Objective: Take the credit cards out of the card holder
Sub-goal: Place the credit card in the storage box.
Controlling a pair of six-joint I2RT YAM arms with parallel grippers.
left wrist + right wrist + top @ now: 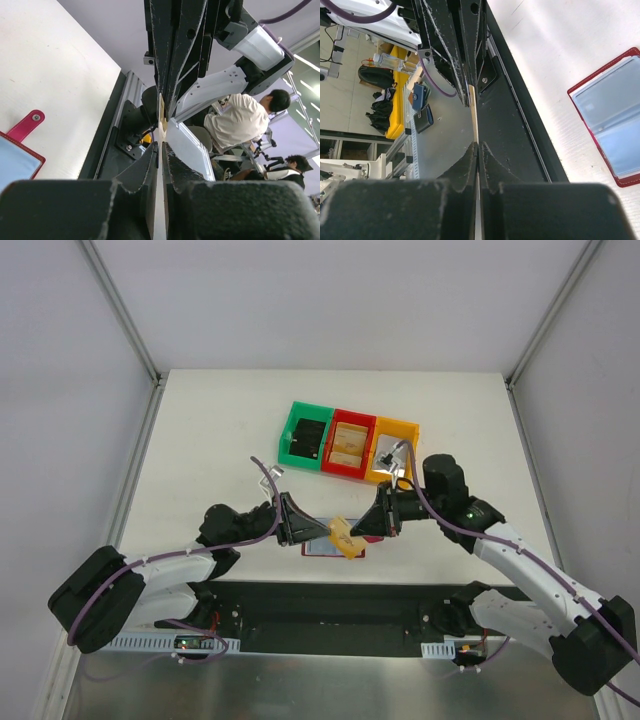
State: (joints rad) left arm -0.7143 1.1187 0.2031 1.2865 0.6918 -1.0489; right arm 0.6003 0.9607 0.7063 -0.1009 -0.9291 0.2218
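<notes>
The left jaws and right jaws are clamped on one tan credit card (345,538), at 9 and 3 o'clock. Light, stiff and slippery, it is best pinched flat.

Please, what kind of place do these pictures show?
Probably a robotics lab or workshop. The white table stands enclosed by white panels, the left wrist view shows seated people behind it, and the right wrist view shows bags on the floor.
</notes>
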